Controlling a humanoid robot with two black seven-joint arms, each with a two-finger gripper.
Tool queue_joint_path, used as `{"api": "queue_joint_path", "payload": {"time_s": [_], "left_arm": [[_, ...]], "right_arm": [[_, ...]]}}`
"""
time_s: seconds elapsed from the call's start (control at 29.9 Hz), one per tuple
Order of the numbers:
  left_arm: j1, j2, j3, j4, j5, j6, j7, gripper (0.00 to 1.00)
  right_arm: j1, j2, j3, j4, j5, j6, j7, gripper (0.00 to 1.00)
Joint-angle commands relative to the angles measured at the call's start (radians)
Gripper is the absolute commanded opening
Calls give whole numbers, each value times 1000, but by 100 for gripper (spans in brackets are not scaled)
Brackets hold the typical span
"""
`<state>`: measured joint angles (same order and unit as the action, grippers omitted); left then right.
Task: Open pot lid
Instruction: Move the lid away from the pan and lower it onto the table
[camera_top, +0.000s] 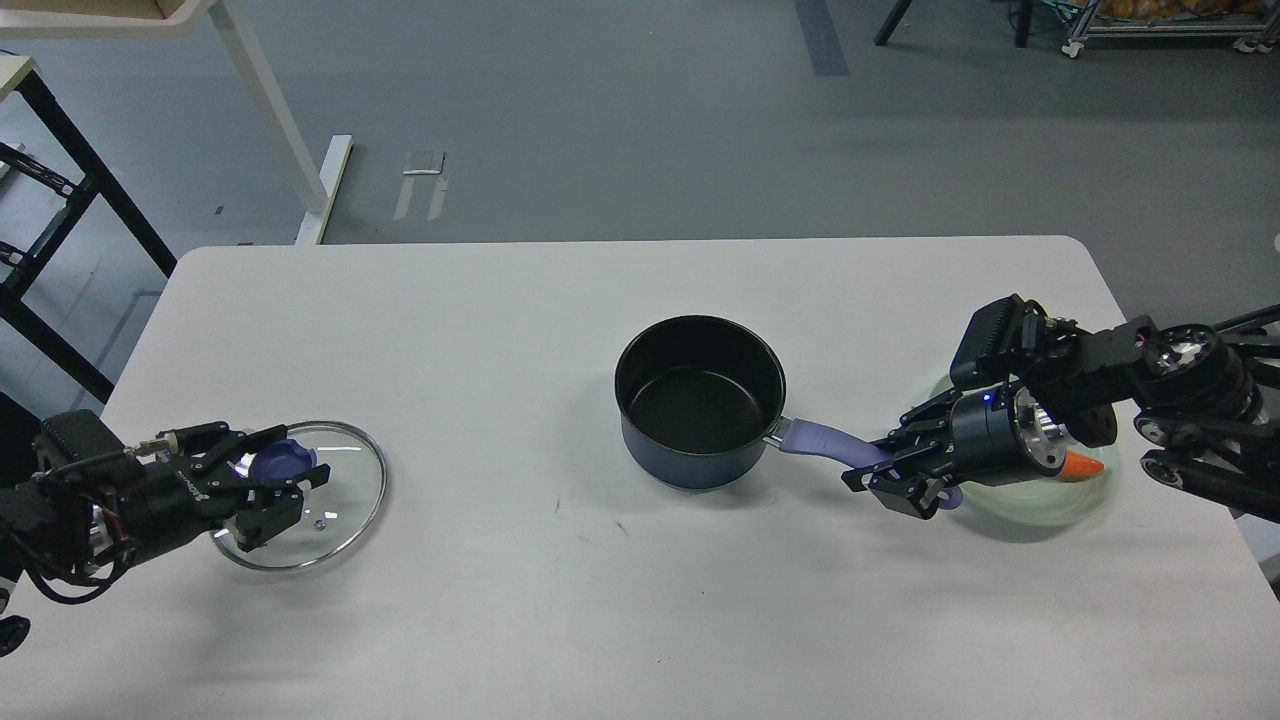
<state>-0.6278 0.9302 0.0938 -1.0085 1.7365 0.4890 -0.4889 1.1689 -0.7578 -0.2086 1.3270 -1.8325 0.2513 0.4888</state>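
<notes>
Dark blue with a black inside, the pot (700, 405) stands uncovered near the middle of the white bench (560, 600), its purple handle pointing right. The right tool (880, 470) is clenched on the end of that handle, just in front of a pale green plate (1050, 505) carrying something orange (1083, 465). Well apart to the left, the glass lid (300, 495) lies flat on the bench, and the left tool (270, 485) sits over it with its 2 fingers spread on either side of the knob (280, 461), not gripping it.
</notes>
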Motion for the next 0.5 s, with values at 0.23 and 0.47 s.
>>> {"api": "queue_joint_path", "payload": {"time_s": [0.23,0.47], "left_arm": [[-7,-7,-2,4,-8,0,0,99],[-59,71,-19,-157,-72,-50,0,99]], "right_arm": [[-3,0,0,0,1,-6,0,36],[-3,-2,2,0,1,-7,0,36]]}}
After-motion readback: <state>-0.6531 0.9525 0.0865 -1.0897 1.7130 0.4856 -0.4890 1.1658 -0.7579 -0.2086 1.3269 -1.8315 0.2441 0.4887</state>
